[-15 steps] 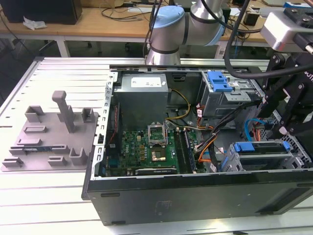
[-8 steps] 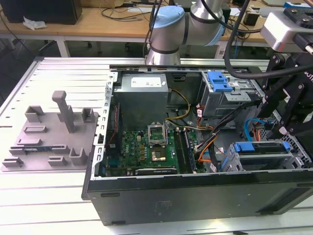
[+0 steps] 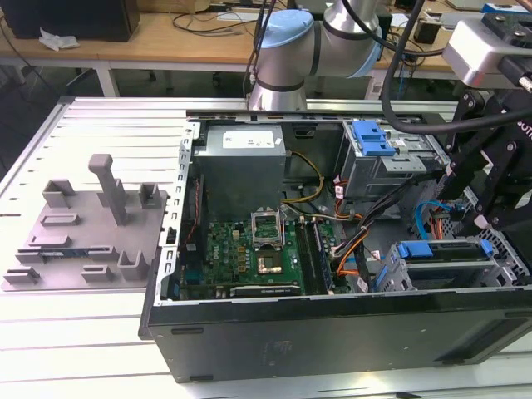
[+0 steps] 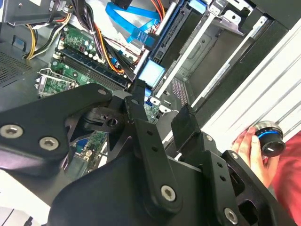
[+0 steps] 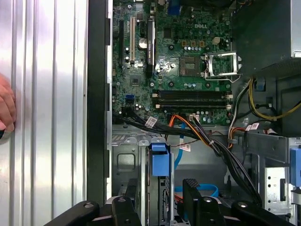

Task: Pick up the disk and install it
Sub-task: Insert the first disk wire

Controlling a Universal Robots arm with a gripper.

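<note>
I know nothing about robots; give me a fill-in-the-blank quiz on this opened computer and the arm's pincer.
The motherboard in the open computer case is ___ in colour.
The disk in the drive cage is framed by a light-___ plastic bracket.
The pincer hangs over that disk with its fingers ___.
Missing words: green; blue; open.

Slotted metal table [image 3: 100, 125]; on it — open computer case [image 3: 332, 332]; grey fixture block [image 3: 75, 249].
</note>
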